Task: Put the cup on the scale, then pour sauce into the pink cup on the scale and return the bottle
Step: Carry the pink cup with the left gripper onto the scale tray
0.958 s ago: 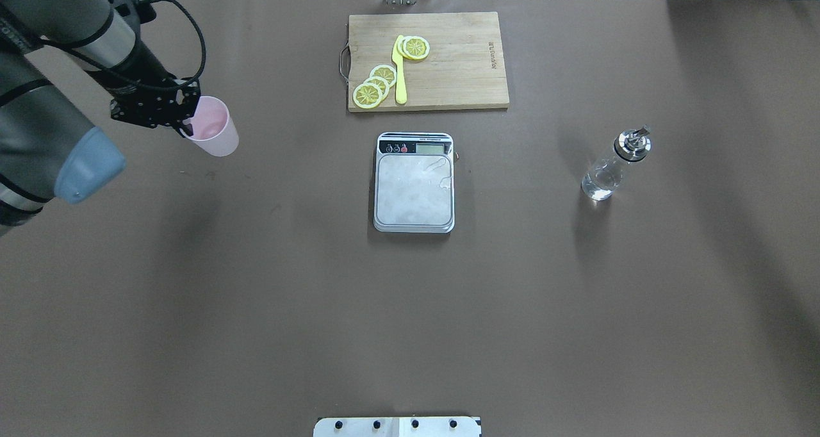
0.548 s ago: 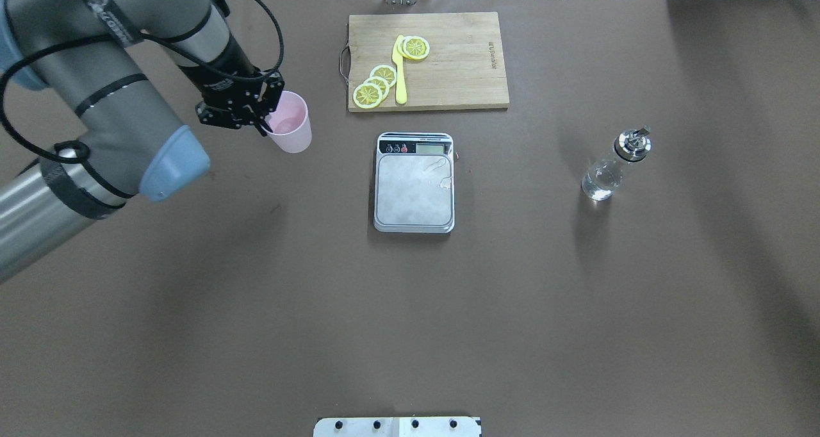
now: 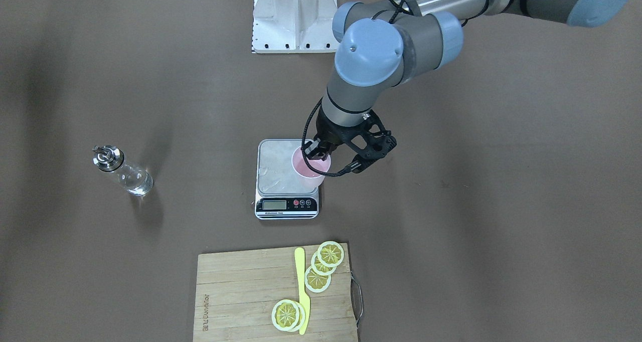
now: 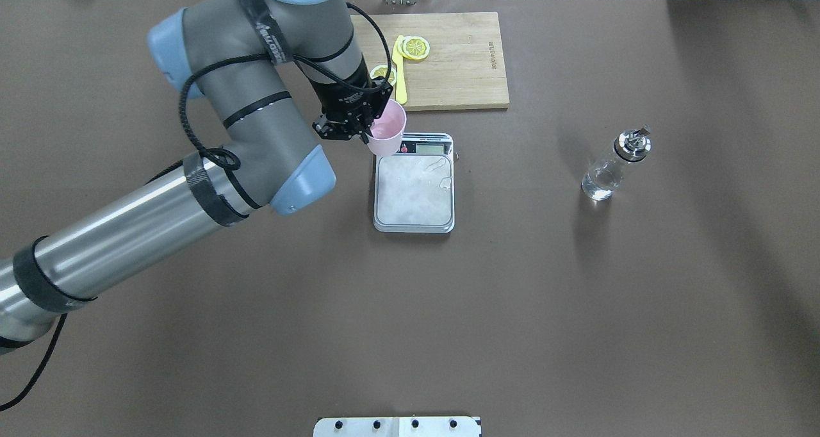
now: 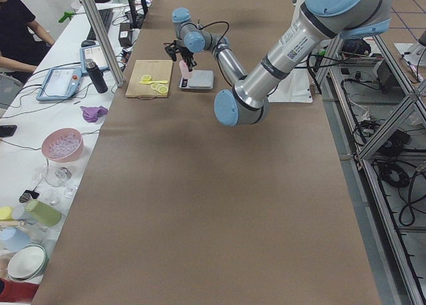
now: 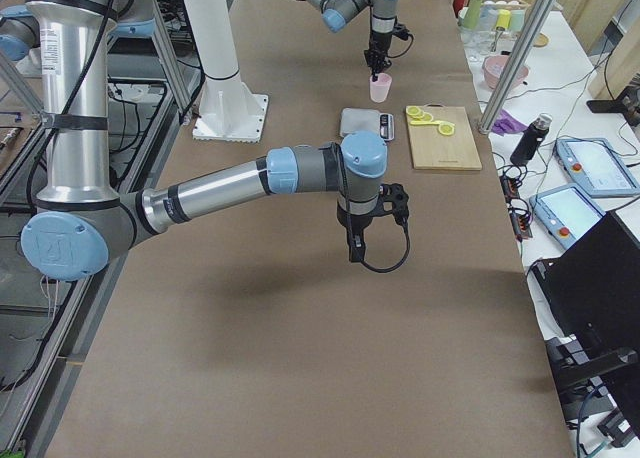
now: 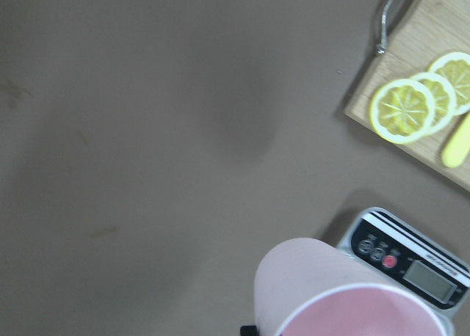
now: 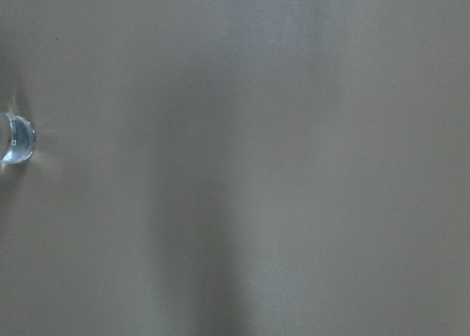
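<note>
Cup (image 4: pixel 387 129) carried over one scale (image 4: pixel 414 193), left jaws pinching rim; right jaws: empty, open or closed cannot tell; one bottle (image 4: pixel 605 174).

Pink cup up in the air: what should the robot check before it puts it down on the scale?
1. Grip: the left end effector pinches the pink cup at its rim: ok.
2. Cup upright, opening up: ok.
3. Landing spot: the scale has nothing standing on its platform: ok.
4. Cup centred over the platform: not ok; it hangs over the scale's edge on the robot's left side.
5. Zero reading: the display is too small to read: cannot tell.
6. Path: the glass bottle stands apart from the scale: ok.
</note>
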Available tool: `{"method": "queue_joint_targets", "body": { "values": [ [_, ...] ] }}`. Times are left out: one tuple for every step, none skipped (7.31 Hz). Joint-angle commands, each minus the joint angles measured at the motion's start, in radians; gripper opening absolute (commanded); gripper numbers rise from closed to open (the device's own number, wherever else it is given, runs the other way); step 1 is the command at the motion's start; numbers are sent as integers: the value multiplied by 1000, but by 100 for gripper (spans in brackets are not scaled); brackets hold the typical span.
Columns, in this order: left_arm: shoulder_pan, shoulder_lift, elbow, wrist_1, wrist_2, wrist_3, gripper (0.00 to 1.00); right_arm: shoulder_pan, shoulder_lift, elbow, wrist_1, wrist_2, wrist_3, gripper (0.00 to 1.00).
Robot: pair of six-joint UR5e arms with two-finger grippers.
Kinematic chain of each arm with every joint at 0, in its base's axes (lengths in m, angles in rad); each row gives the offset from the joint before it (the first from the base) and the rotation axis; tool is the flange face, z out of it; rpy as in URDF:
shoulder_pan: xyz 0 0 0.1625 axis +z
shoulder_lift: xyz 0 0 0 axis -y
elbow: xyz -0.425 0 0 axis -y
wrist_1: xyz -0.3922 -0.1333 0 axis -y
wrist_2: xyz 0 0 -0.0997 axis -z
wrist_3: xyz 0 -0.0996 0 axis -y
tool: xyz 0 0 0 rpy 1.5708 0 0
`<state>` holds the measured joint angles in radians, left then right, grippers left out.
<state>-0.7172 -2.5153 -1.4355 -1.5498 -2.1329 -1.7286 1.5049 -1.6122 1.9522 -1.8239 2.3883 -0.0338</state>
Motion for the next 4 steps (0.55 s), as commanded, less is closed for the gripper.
{"method": "queue_joint_targets", "body": {
  "values": [
    [64, -25, 36, -7, 39, -31, 0, 0, 0, 1, 0, 3, 0, 100],
    [79, -22, 37, -9, 39, -31, 0, 0, 0, 2, 0, 5, 0, 100],
    [91, -20, 38, -19, 41, -31, 0, 0, 0, 4, 0, 6, 0, 100],
    [96, -23, 58, -44, 41, -32, 0, 0, 0, 4, 0, 5, 0, 100]
  ]
}}
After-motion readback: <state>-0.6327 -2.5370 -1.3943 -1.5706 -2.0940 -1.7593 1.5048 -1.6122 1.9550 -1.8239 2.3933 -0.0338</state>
